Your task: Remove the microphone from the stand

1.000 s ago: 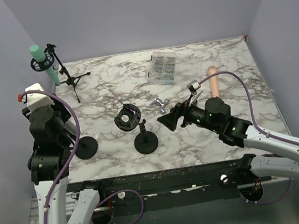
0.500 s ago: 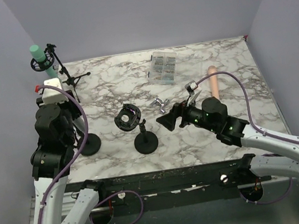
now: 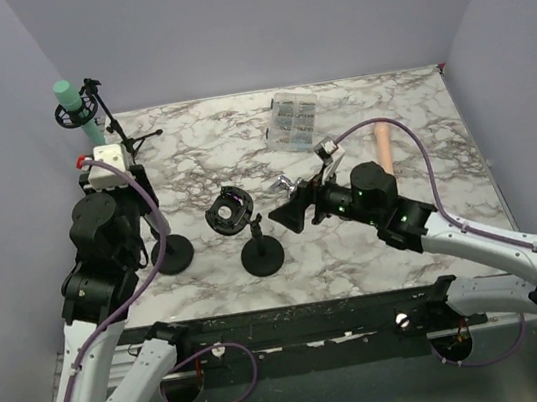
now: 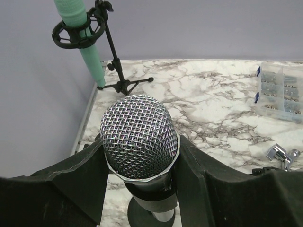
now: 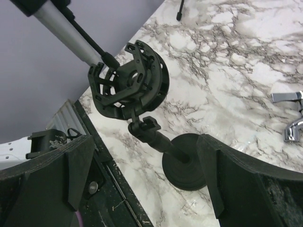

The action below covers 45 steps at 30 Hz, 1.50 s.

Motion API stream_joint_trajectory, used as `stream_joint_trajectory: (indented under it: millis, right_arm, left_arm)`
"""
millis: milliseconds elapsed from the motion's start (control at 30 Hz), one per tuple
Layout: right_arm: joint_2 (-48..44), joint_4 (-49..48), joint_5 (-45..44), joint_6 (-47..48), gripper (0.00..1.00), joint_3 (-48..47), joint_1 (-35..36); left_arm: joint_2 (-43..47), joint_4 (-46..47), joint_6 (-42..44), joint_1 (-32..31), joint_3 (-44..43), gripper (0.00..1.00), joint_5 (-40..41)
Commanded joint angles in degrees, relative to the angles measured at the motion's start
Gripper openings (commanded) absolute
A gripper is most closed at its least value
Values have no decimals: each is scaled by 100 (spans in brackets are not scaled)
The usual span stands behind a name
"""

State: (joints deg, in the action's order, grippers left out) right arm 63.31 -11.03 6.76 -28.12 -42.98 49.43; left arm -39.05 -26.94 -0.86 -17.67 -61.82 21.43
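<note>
We find the left end effector clamped on the microphone, apparently not yet off its stand; right end effector open.

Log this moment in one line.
left gripper: shut on microphone | microphone: on stand | right gripper: open, facing empty mount

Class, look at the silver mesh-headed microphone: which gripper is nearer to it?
Left. The left gripper is closed around the microphone, one finger on each side. The right gripper stands open across the table, by the small black stand.
</note>
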Motion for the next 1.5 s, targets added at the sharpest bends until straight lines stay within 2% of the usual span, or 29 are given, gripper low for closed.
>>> stream_joint_trajectory:
  millis: [0, 33, 133, 233, 433, 533, 733, 1033, 1133, 1300, 1467]
  right_arm:
    - [204, 87, 444, 301, 100, -375, 15]
    - [245, 118, 462, 363, 100, -459, 11]
    - [309, 153, 419, 474, 100, -666, 36]
    - [403, 220, 289, 607, 100, -972, 109]
    - [759, 409, -45, 777, 100, -1745, 449]
    - [1130, 538, -611, 804, 100, -2223, 780]
    - [1931, 737, -1922, 790, 100, -3191, 1565]
    - [3285, 658, -4205, 1247, 100, -4858, 2670]
    - [3798, 646, -4556, 1415, 100, -5514, 2818]
    - [4695, 1092, -4553, 1544, 99, -6842, 2867]
    - [5353, 1091, -4791, 1821, 96, -7622, 2923]
  left_arm:
    - [-342, 139, -517, -184, -331, 0, 606]
    - [-357, 93, -555, -215, -335, 0, 603]
    - [-278, -21, -677, -254, -283, 31, 389]
    - [-99, 13, -706, -255, -134, 54, 58]
    - [-35, -663, -932, -254, -519, 86, -17]
    - [0, -1072, -955, -254, -877, 99, -169]
    - [84, -2011, -1239, -254, -1706, 99, -118]
    - [1079, -2090, -1567, -254, -1848, 99, 362]
    - [1398, -2062, -1665, -253, -1703, 99, 716]
    - [1835, -2060, -1641, -254, -1400, 99, 990]
    - [2191, -2197, -1634, -253, -1241, 99, 1261]
